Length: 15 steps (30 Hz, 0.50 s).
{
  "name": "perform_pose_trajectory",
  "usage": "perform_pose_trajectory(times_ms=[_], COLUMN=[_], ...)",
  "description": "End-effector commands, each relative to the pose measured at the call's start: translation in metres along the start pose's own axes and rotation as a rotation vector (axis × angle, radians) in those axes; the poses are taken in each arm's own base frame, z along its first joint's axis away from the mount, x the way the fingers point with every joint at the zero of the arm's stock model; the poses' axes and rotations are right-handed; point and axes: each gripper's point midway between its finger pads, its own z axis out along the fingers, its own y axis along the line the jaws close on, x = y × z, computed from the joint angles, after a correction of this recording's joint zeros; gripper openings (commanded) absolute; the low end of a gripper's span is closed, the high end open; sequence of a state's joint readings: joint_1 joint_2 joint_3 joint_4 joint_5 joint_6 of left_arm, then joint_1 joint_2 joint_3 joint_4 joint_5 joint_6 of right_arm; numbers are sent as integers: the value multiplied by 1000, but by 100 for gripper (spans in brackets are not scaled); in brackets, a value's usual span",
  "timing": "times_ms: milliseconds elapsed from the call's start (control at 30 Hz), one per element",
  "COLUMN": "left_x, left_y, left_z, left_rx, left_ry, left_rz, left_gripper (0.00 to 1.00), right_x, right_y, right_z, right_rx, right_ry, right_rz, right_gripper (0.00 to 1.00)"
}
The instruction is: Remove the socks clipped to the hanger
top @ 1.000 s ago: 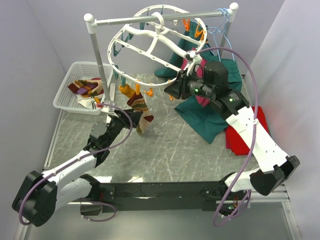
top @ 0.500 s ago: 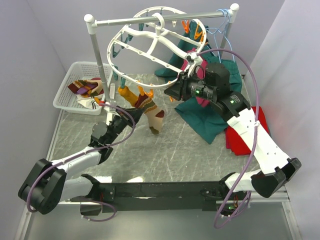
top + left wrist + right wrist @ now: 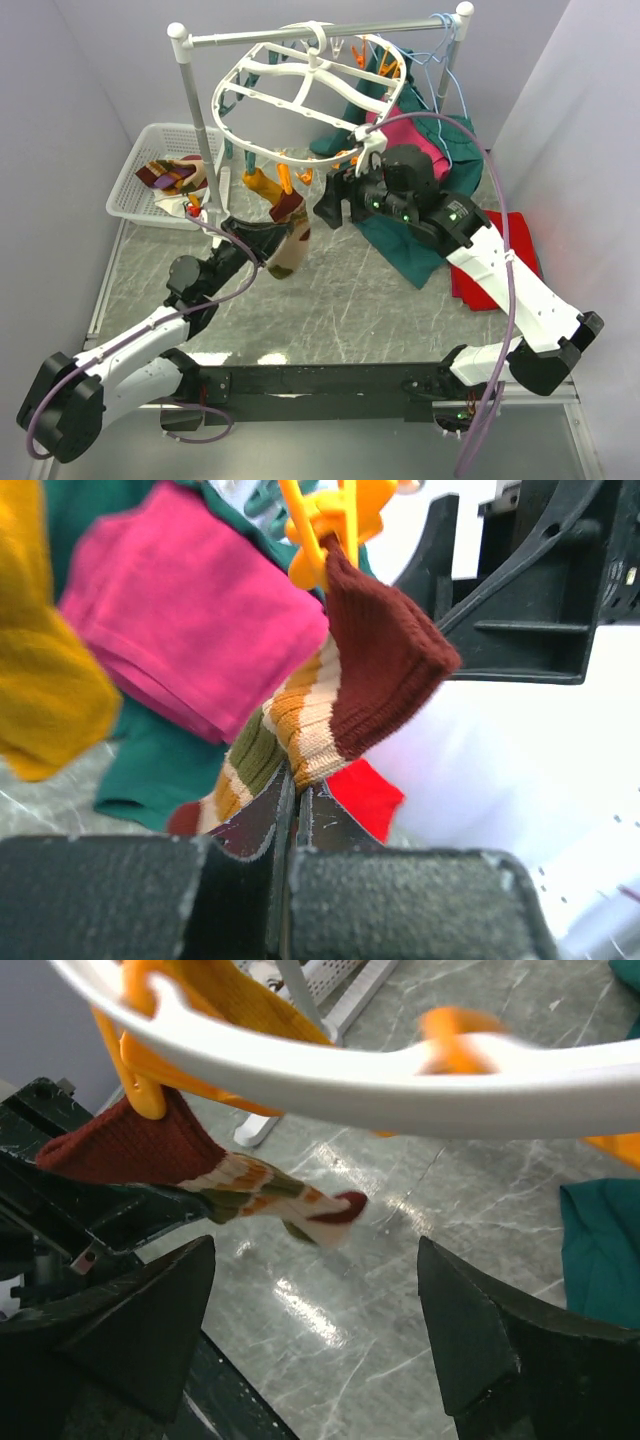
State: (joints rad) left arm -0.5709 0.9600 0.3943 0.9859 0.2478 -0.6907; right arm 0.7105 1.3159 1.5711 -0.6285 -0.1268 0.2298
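Observation:
The white oval hanger [image 3: 313, 65] hangs from the rack pole, with orange clips on its rim. A striped sock [image 3: 288, 228] with a maroon cuff hangs from an orange clip [image 3: 335, 510] on the near rim. My left gripper [image 3: 265, 242] is shut on this sock's striped middle [image 3: 300, 730], below the clip. A mustard sock [image 3: 258, 183] hangs beside it. My right gripper [image 3: 326, 205] stands open just below the hanger rim [image 3: 400, 1080], with nothing between its fingers [image 3: 150, 1330]. The clipped sock [image 3: 250, 1185] lies ahead of it to the left.
A white basket [image 3: 128, 178] at the far left holds loose striped socks [image 3: 172, 176]. Dark green clothes [image 3: 400, 240], a magenta garment [image 3: 432, 140] and a red cloth [image 3: 495, 270] lie at the right. The rack's white post [image 3: 200, 130] stands behind my left arm.
My left gripper closed on the striped sock and holds it. My right gripper opened, let go of the hanger rim and moved slightly down. The hanger swung back.

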Motion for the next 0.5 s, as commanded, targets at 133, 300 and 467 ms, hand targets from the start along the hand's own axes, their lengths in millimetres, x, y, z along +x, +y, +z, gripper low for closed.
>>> perform_pose_trajectory(times_ms=[133,300,467], left_x=[0,-10,-14], left_y=[-36,-52,-62], left_z=[-8,-15,-17], left_rx=[109,141,164], left_ry=[92,90,102], left_rz=[-65,-90,-115], left_gripper=[1,1,1], right_x=[12,67,104], right_y=[32,46,56], right_z=[-32,-14,6], right_rx=[-63,-206,-262], right_ry=[-55,-18,-5], right_rz=[-58,-42,-51], right_gripper=[99,100,100])
